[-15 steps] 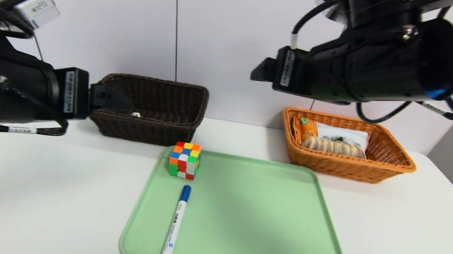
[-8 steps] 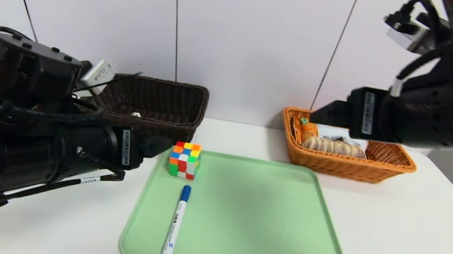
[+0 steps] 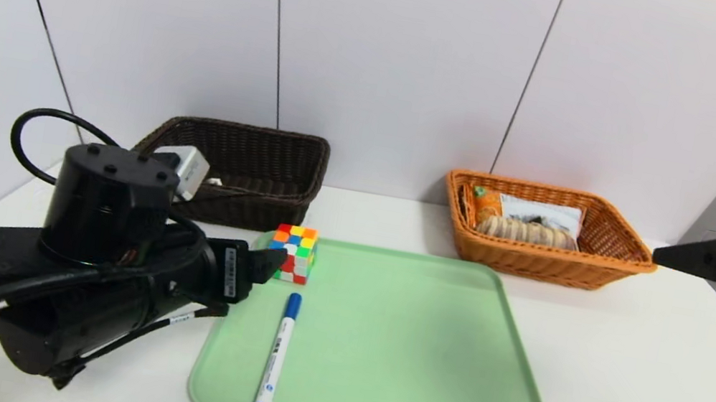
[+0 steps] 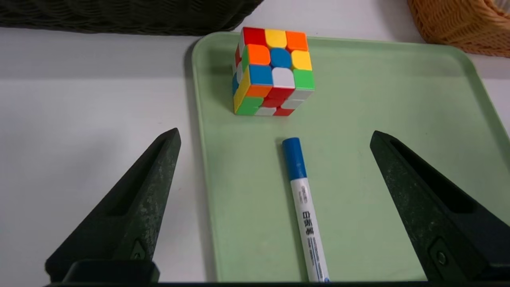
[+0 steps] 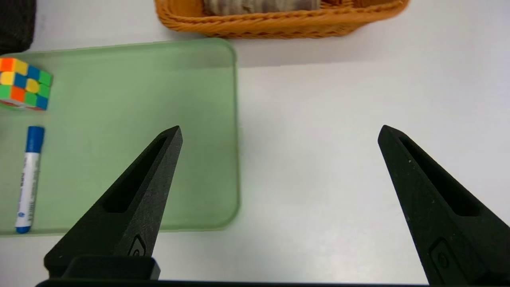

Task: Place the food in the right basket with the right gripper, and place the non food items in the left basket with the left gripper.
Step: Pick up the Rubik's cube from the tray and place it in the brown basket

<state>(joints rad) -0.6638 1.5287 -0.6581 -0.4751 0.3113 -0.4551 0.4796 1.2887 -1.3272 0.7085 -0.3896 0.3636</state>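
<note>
Head view shows our left claw (image 3: 271, 263) spread wide and empty at the tray's (image 3: 391, 352) far left corner, just short of the cube (image 3: 292, 253), with the marker (image 3: 278, 353) along the left edge. Likely the cube goes next to the dark basket (image 3: 239, 170). Our right claw (image 3: 690, 257), open and empty, idles to the right of the orange basket (image 3: 610, 261), where the bag (image 3: 538, 211) and roll (image 3: 527, 232) lie.

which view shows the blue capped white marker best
The left wrist view: the white marker with blue cap lies close and large on the green tray. The head view shows it whole but smaller; the right wrist view smaller still.
</note>
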